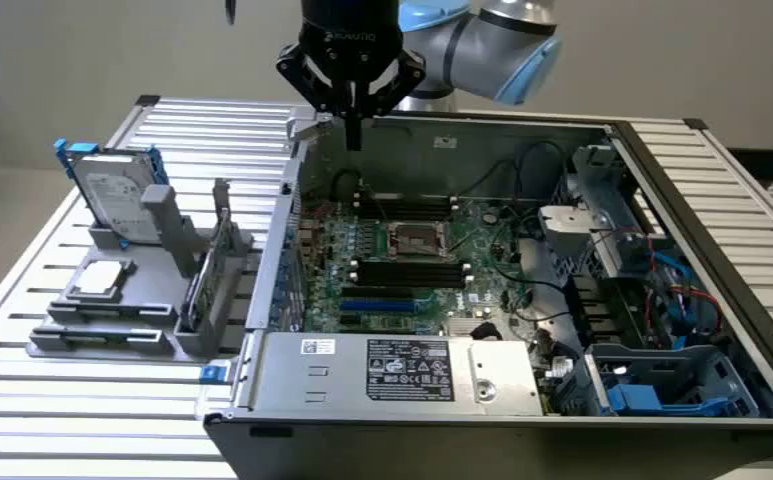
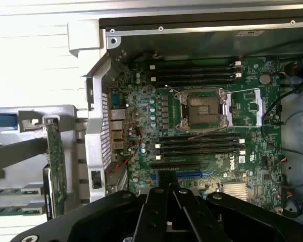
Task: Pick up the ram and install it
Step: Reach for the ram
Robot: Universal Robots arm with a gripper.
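A Universal Robots arm hangs over an open computer case [image 1: 274, 262], its gripper [image 1: 353, 146] clenched tight, the two dark fingers pressed together with nothing between them. The fingertips point straight down above the case's far rim, toward the exterior view's left corner, and touch nothing.

Below, the green motherboard [image 1: 493, 250] lies flat on the case floor. Its CPU socket [image 1: 410, 238] sits between two banks of black memory slots [image 1: 413, 272], which stand empty in the wrist view, white end clips showing. A silver power supply [image 1: 400, 370] fills the near end of the case.

The ram [image 2: 47, 194] is outside the case, well apart from the gripper. It appears as a thin dark strip standing on edge in a gray rack [image 1: 106, 335] on the slatted metal counter [image 1: 39, 410], at the exterior view's left of the case. It stands just beside a green card [image 2: 56, 166] with a metal bracket at its far end, and it is hard to make out. The same rack carries a hard drive [image 1: 117, 200] propped upright at its far side.
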